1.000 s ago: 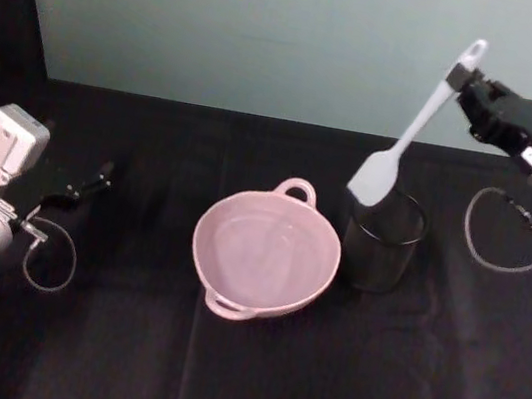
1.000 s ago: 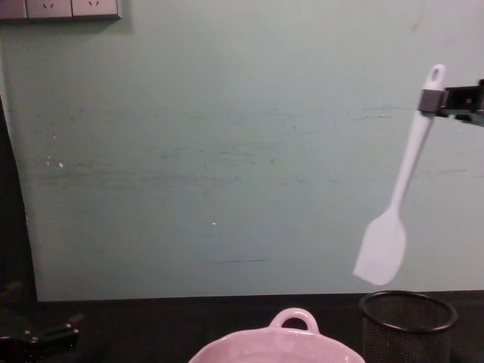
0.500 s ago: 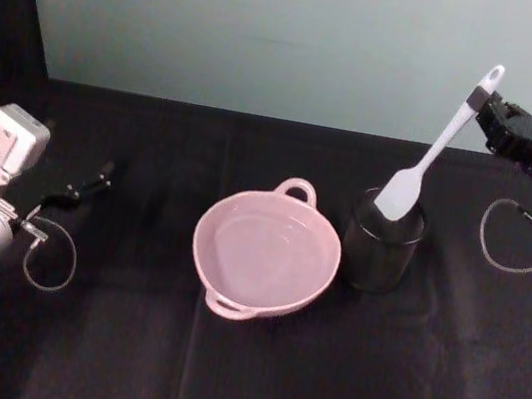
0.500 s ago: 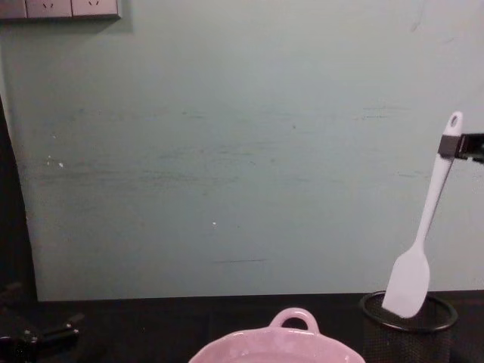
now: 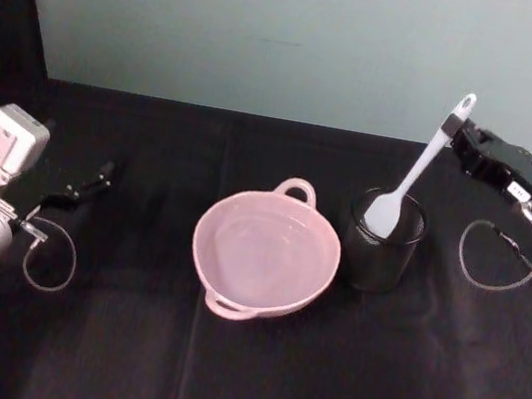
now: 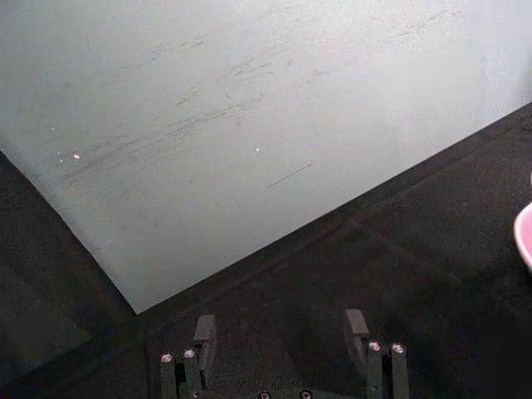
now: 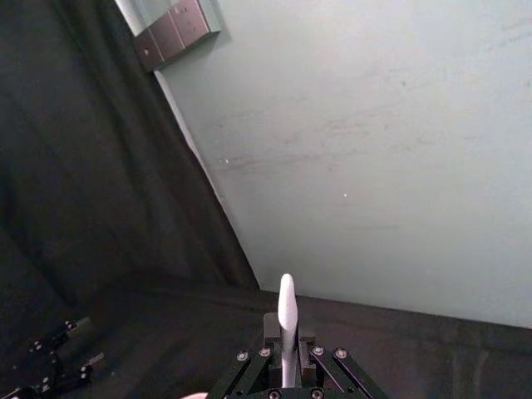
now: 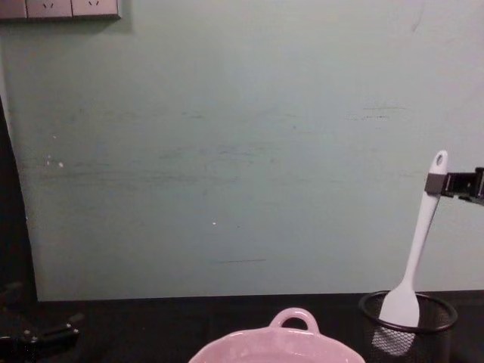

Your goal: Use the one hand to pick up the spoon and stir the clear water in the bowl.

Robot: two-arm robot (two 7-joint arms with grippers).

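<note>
The white spoon (image 5: 425,156) stands tilted, its flat blade down inside the black wire-mesh cup (image 5: 383,243). My right gripper (image 5: 457,123) is shut on the handle just below its holed end, above and to the right of the cup. In the chest view the spoon (image 8: 418,242) hangs from the gripper (image 8: 435,184) into the cup (image 8: 408,324). The right wrist view shows the handle (image 7: 287,316) between the jaws. The pale pink bowl (image 5: 219,228) sits at the table's middle, left of the cup. My left gripper (image 5: 98,176) rests open at the far left, with nothing between its fingers (image 6: 358,326).
Black cloth covers the table, with a pale green wall behind it. A cable loop (image 5: 495,258) hangs from the right arm near the cup. Another loop (image 5: 49,261) lies beside the left arm. Bare cloth stretches in front of the bowl.
The right gripper has come down and slightly back toward the cup, lowering the spoon so that its blade went from above the rim into the mesh cup. The left arm has not moved.
</note>
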